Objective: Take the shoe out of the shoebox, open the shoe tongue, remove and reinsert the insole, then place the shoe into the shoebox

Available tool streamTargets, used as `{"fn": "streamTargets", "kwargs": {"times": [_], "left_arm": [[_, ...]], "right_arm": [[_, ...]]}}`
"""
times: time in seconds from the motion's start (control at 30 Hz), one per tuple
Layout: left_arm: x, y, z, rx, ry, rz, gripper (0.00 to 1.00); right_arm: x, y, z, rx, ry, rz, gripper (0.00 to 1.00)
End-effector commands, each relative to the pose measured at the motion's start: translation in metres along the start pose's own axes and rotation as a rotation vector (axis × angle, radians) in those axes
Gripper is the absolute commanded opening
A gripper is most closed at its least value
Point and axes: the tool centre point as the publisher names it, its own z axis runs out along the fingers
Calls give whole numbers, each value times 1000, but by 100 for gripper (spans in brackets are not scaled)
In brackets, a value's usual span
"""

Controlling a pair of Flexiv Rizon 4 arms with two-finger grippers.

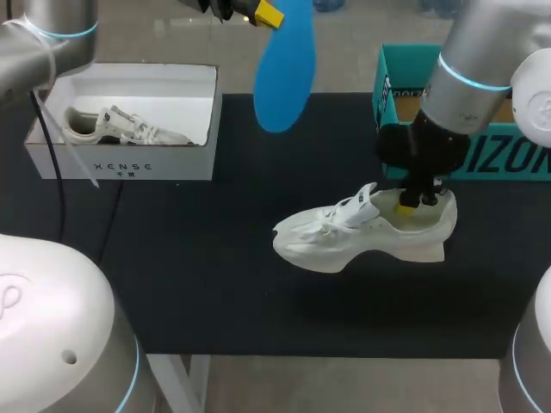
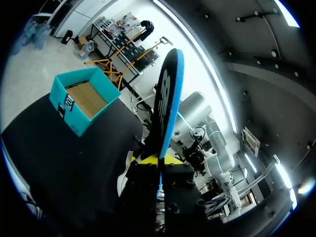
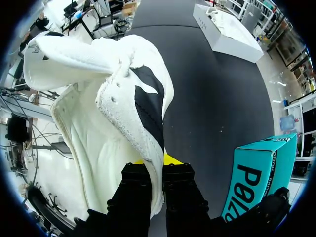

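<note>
You have two shoes in sight. One white shoe (image 1: 344,237) is held in the air above the black mat (image 1: 215,284); take it as your landmark. Your right gripper (image 1: 411,204) is clamped on its collar wall near the heel, one finger inside and one outside. The single blue insole (image 1: 284,69) is out of that shoe, held in the air beyond it. One end of it is pinched in your left gripper (image 1: 269,15). There are two boxes. An open teal box (image 1: 400,77) sits near the shoe's heel. A white shoebox (image 1: 129,159), well apart past the toe end, holds the second shoe (image 1: 120,127).
</note>
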Motion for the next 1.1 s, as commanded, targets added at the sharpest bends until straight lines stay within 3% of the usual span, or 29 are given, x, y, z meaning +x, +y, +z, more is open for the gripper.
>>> {"fn": "streamTargets", "kwargs": {"times": [0.03, 0.2, 0.27, 0.3, 0.5, 0.57, 0.7, 0.8, 0.93, 1.1], "left_arm": [[-1, -1, 0, -2, 1, 1, 0], [-1, -1, 0, -2, 1, 1, 0], [-1, -1, 0, -2, 1, 1, 0], [-1, -1, 0, -2, 1, 1, 0], [-1, -1, 0, -2, 1, 1, 0], [-1, -1, 0, -2, 1, 1, 0], [-1, -1, 0, -2, 1, 1, 0], [-1, -1, 0, -2, 1, 1, 0], [-1, -1, 0, -2, 1, 1, 0], [-1, -1, 0, -2, 1, 1, 0]], "right_arm": [[1, 0, -1, -1, -1, 0, 0], [1, 0, -1, -1, -1, 0, 0], [3, -4, -3, -44, -31, 143, 0], [5, -9, -3, -20, -48, 290, 0], [25, -24, -8, -84, -170, 638, 0], [30, -28, -8, -163, -218, 703, 0], [41, -37, -6, -200, -297, 827, 0], [45, -43, -7, -250, -326, 869, 0], [45, -45, -8, -212, -274, 871, 0], [44, -43, -7, -232, -255, 843, 0]]}}
